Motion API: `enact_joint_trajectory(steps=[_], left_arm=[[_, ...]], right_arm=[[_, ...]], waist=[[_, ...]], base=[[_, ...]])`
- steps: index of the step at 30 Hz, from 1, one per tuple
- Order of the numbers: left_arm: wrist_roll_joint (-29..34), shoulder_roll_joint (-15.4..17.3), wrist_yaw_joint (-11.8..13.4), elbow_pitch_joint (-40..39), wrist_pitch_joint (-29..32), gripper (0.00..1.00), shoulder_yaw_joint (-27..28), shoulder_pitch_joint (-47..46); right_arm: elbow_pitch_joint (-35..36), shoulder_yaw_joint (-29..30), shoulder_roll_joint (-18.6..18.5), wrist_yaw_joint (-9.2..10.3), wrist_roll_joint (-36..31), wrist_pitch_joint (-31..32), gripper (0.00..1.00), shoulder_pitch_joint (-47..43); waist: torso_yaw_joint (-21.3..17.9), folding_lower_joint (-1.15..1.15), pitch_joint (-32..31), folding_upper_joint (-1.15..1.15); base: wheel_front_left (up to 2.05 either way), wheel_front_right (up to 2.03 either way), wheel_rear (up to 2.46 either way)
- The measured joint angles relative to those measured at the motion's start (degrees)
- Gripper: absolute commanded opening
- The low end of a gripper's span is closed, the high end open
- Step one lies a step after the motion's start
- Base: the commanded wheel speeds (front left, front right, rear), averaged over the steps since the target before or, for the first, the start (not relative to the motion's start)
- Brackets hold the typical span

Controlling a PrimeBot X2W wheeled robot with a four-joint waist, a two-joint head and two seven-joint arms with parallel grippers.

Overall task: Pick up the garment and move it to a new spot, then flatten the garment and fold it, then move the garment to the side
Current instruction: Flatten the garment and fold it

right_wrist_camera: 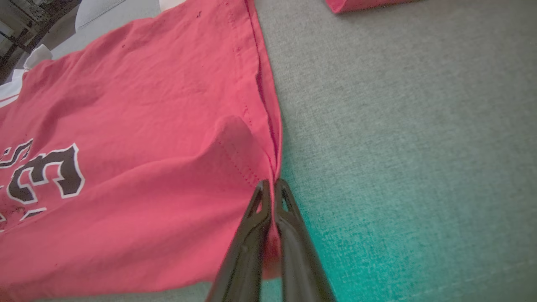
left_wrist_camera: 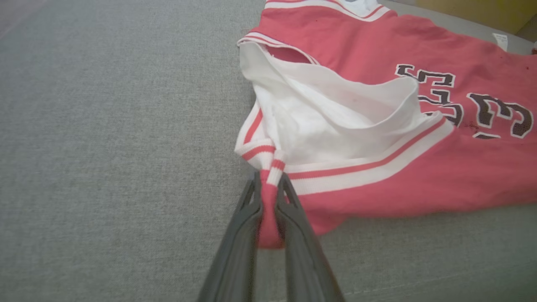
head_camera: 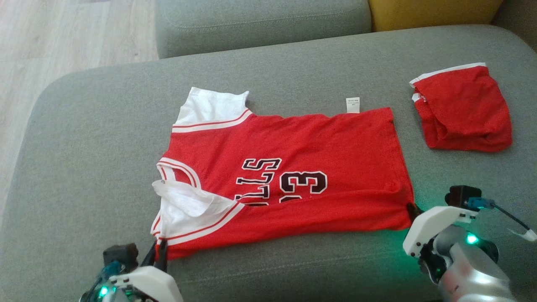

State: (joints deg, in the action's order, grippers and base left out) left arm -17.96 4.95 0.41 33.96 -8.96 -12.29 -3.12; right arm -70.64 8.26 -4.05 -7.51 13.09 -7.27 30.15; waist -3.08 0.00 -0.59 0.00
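Left gripper [head_camera: 160, 247] is clamped onto the shoulder end of the red jersey [head_camera: 293, 167], down by the front edge of the grey sofa seat [head_camera: 84, 167]. Right gripper [head_camera: 413, 208] is pinched on the hem corner at the other end, also toward the front edge. From the head view the jersey lies spread across the middle of the seat, number side up, with its near strip lapped over the bottom of the lettering. A folded red garment [head_camera: 461, 111] sits toward the back right corner, well apart from it

Left wrist view: both dark fingers [left_wrist_camera: 293, 209] squeeze a bunched bit of red fabric and striped trim, just below the white sleeve opening

Right wrist view: fingers [right_wrist_camera: 256, 209] closed tight with a nub of red hem corner between them, and a green glow on the seat beside them
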Motion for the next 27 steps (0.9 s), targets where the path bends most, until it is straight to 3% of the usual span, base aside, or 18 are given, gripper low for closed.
enact_joint_trajectory(steps=[6,7,8,9,15,21,27], left_arm=[[0.0,0.4,0.1,-1.4,0.4,0.00,0.0,0.7],[0.0,0.4,0.2,-1.6,0.4,0.11,-0.1,0.7],[0.0,0.4,0.2,-1.8,0.4,0.74,-0.2,0.7],[0.0,0.4,0.6,-2.0,0.3,1.00,-0.3,0.7],[-1.1,0.7,1.4,-3.5,-0.1,1.00,0.5,0.6],[-2.0,1.7,1.9,-8.3,-3.9,1.00,3.0,-0.2],[-1.3,3.2,1.5,-10.3,-4.3,1.00,3.4,-5.4]], right_arm=[[2.3,0.4,0.1,0.00,-0.1,1.7,0.00,-1.8],[2.8,0.5,0.1,0.00,-0.1,1.8,0.35,-2.1],[3.5,0.4,0.2,0.00,-0.1,1.8,1.00,-2.4],[4.3,0.4,0.2,0.00,-0.1,2.2,1.00,-2.7],[10.5,1.2,0.3,0.01,-0.6,0.9,1.00,-4.3],[22.5,1.8,0.5,0.01,0.0,-4.2,1.00,-5.2],[35.3,-4.5,0.9,0.00,1.5,-6.0,1.00,-8.1]], waist=[[-0.1,0.00,0.2,0.00],[-0.1,0.00,0.3,0.00],[-0.1,0.00,0.3,0.00],[-0.1,0.00,0.4,0.00],[-0.3,0.00,1.1,0.00],[-0.8,0.00,2.5,0.00],[-2.1,0.00,6.0,0.00]], base=[[0.00,0.00,0.00],[0.00,0.00,0.00],[0.00,0.00,0.00],[0.00,0.00,0.00],[0.00,0.00,0.00],[0.00,0.00,0.00],[0.00,0.00,0.00]])
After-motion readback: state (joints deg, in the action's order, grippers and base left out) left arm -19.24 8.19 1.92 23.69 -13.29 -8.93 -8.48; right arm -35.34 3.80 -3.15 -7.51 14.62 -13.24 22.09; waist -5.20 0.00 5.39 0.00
